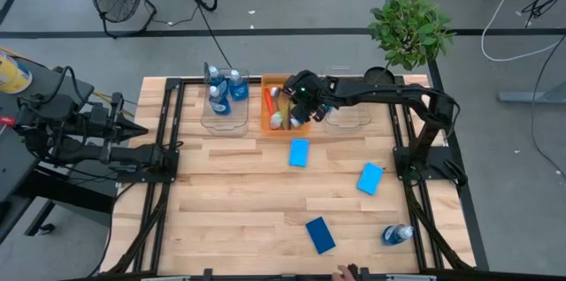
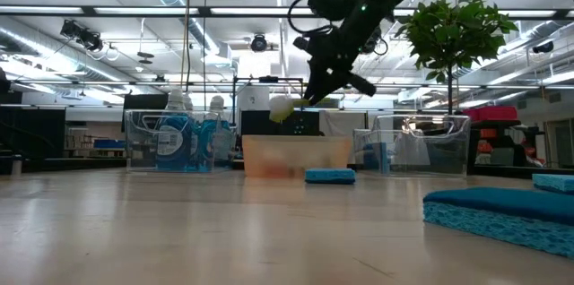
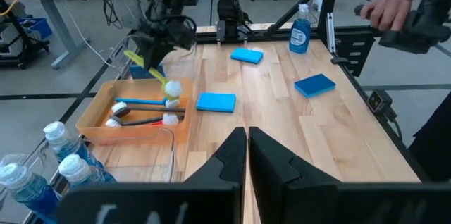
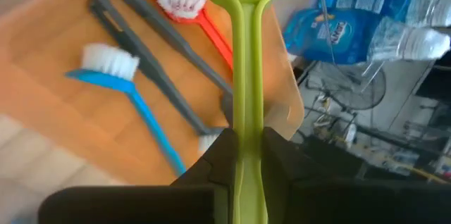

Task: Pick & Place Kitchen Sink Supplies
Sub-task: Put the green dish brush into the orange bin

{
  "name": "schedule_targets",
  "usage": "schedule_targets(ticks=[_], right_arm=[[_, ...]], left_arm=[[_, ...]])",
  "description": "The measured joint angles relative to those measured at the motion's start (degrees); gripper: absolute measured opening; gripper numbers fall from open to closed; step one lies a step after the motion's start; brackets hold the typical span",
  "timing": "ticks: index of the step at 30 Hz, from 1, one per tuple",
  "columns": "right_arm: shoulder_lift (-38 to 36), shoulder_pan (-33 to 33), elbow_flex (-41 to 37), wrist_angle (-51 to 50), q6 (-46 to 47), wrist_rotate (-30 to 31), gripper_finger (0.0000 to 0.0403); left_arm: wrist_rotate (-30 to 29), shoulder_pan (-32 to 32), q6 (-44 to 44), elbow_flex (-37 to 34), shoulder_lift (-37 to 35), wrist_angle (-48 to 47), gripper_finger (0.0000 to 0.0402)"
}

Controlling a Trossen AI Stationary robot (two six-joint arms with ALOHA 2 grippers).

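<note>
- Your right arm reaches in from the right of the high view, stretched long across the upper middle of the frame, its right pincer (image 1: 301,95) hanging over the orange bin (image 1: 269,122).
- That pincer is pinching the yellow-green brush (image 4: 248,97) by its thin plastic handle; the white bristle head (image 2: 281,110) points down, clear above the bin's rim (the low view shows the gap).
- In the bin lie a blue brush (image 4: 134,104), a red brush (image 4: 204,20) and dark grey brushes (image 4: 151,62), all slim with white tufts.
- Your left arm waits at the left edge of the high view, off the wooden slat table (image 1: 239,201); its left pincer (image 3: 246,146) is pressed together, holding nothing.
- The clear bin (image 1: 225,120) left of the orange one holds upright clear bottles (image 1: 221,95) with blue liquid; another bottle (image 1: 397,234) stands at lower right.
- Three flat blue sponges rest on the table: one (image 1: 299,152) just below the orange bin, one (image 1: 370,178) right of centre, one (image 1: 320,234) at lower centre.
</note>
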Motion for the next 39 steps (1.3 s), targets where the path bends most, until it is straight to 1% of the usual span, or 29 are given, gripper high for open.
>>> schedule_targets(ticks=[2,14,18,24,29,36,39], right_arm=[[1.0,-0.8,0.0,2.1,-0.5,-1.0,0.0039],[6.8,-4.2,0.0,10.5,-0.1,-0.9,0.0039],[7.3,-4.2,0.0,12.6,-0.4,-1.0,0.0039],[7.3,-4.2,0.0,12.7,0.1,-0.8,0.0040],[7.3,-4.2,0.0,12.8,2.0,-0.4,0.0054],[7.3,-4.1,0.0,13.9,7.0,-0.3,0.0089],[7.3,-4.1,0.0,13.9,9.4,0.9,0.0102]], left_arm=[[0.0,0.0,0.0,0.0,0.0,0.0,0.0023],[0.0,0.0,0.0,0.0,0.0,0.0,0.0023],[0.0,0.0,0.0,0.0,0.0,0.0,0.0023],[0.0,0.0,0.0,0.0,0.0,0.0,0.0023],[0.0,0.0,0.0,0.0,0.0,0.0,0.0023],[0.0,0.0,0.0,0.0,0.0,0.0,0.0023],[0.0,0.0,0.0,0.0,0.0,0.0,0.0023]])
